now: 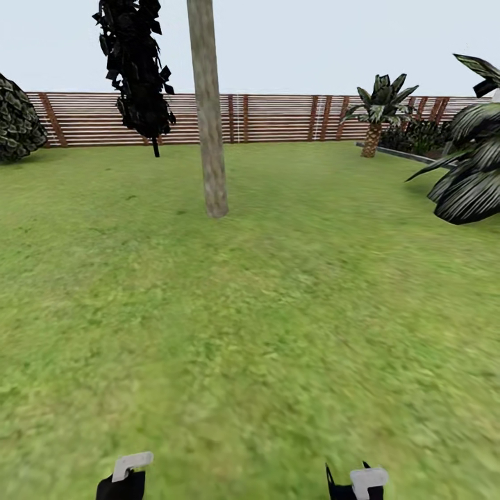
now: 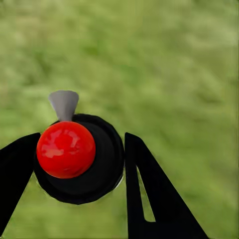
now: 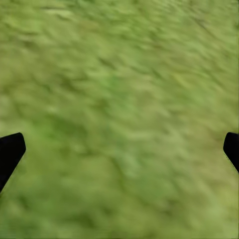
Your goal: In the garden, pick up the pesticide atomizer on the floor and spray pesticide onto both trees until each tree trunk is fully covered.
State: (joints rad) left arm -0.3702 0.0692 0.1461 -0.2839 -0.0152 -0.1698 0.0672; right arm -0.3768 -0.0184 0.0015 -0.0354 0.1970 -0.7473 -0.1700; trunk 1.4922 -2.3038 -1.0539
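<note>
Head view: one bare tree trunk point(image 1: 208, 111) stands on the lawn point(image 1: 250, 333), fence point(image 1: 278, 118) behind it, one black conifer point(image 1: 135, 69) just beside it.

Left wrist: left gripper point(image 2: 79, 164) is clamped around one pesticide atomizer point(image 2: 79, 159). It is likely light, rigid and smooth; grip the body.

Right wrist: right gripper point(image 3: 119, 149) is spread wide and holds nothing.

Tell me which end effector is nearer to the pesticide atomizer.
Left. The left end effector has the pesticide atomizer between its fingers. The right end effector is spread open over bare lawn, with nothing between its fingers.
</note>
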